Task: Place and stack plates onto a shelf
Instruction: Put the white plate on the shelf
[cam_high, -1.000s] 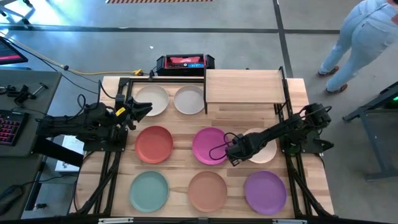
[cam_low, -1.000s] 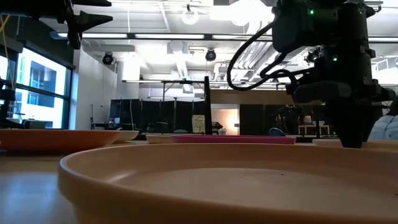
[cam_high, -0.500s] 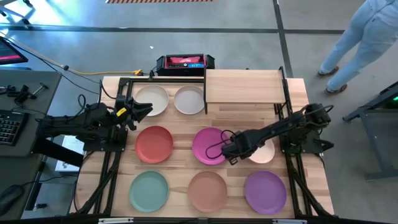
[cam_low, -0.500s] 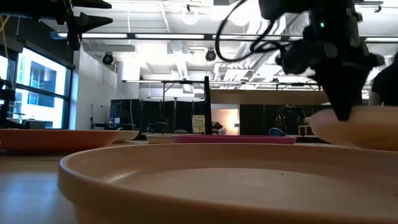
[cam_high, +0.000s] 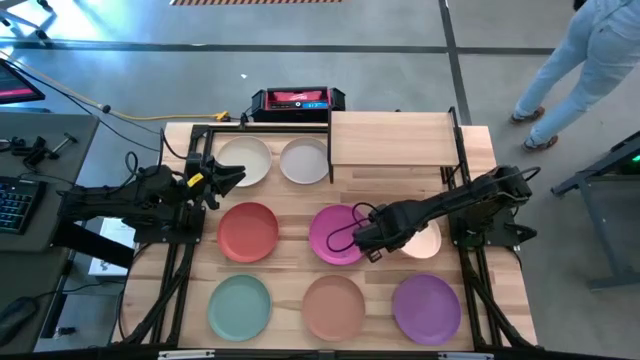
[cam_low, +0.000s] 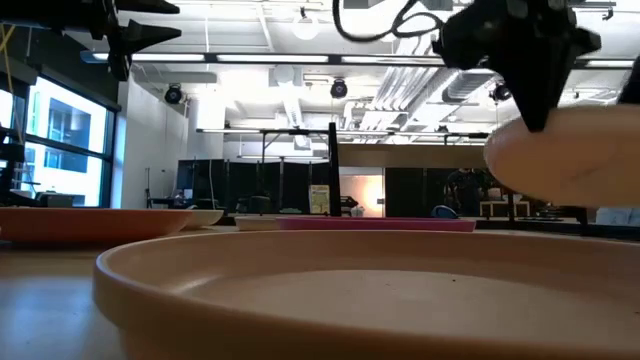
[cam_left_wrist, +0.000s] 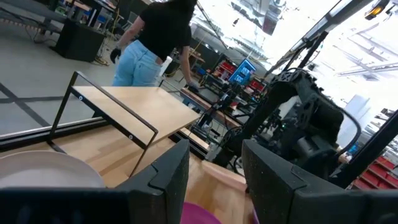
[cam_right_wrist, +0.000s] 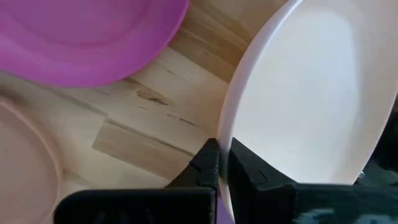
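while clamped on peach plate (cam_right_wrist: 311, 93) rim, right gripper (cam_right_wrist: 219, 163) holds it lifted beside magenta plate (cam_high: 335, 235); left gripper (cam_high: 232, 178) apart, waiting over tabletop (cam_high: 290, 200).

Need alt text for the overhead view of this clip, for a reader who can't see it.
The right tool has clamped the rim of a pale peach plate beside a magenta plate. Six more plates lie on the wooden table; the shelf at its back is bare. The left tool waits, open, by an off-white plate.
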